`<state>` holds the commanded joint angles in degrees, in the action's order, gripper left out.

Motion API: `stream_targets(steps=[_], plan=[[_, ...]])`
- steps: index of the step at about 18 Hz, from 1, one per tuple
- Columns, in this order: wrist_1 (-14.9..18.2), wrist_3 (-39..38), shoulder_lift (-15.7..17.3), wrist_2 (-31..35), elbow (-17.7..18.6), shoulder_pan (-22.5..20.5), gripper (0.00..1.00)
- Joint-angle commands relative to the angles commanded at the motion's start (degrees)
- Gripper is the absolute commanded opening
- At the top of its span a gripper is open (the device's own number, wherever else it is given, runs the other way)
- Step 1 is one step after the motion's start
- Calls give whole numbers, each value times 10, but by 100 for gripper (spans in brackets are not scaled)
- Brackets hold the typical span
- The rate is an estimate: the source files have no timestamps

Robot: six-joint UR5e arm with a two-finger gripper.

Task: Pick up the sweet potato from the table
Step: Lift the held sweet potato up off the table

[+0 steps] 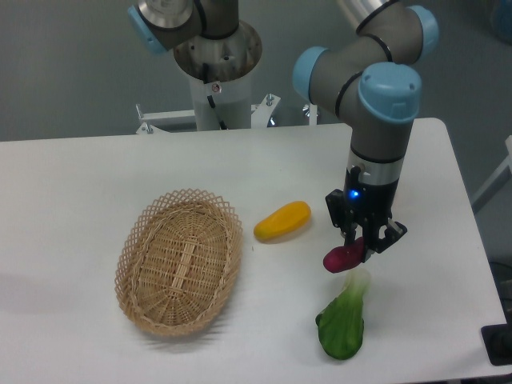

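The gripper (358,246) points down at a tilt over the right half of the table (72,184), its two dark fingers closed on the sweet potato (342,258). The sweet potato is a small purplish-red tuber; its right end sits between the fingers and its left end sticks out toward the left. It appears held clear of the tabletop, though the gap beneath it cannot be judged with certainty from this view. A blue light shows on the wrist just above the fingers. Just below the sweet potato, nearer the camera, lies a bok choy (344,317), its pale stalk end close under the gripper and its dark green leaves toward the near edge. To the left of the gripper, apart from it, lies a yellow-orange fruit (282,221), tilted with its right end farther back. Farther left sits an oval wicker basket (179,260). The robot base column (216,72) stands at the far edge of the table.
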<state>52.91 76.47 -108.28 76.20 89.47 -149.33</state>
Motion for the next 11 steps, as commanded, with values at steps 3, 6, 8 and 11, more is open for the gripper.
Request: stream_targets(steps=[3, 6, 8, 11], plan=[[1, -25, 2, -8, -4, 7, 11], [0, -29, 2, -9, -4, 8, 10], [-1, -30, 3, -9, -4, 8, 11], [1, -29, 8, -11, -4, 6, 11]])
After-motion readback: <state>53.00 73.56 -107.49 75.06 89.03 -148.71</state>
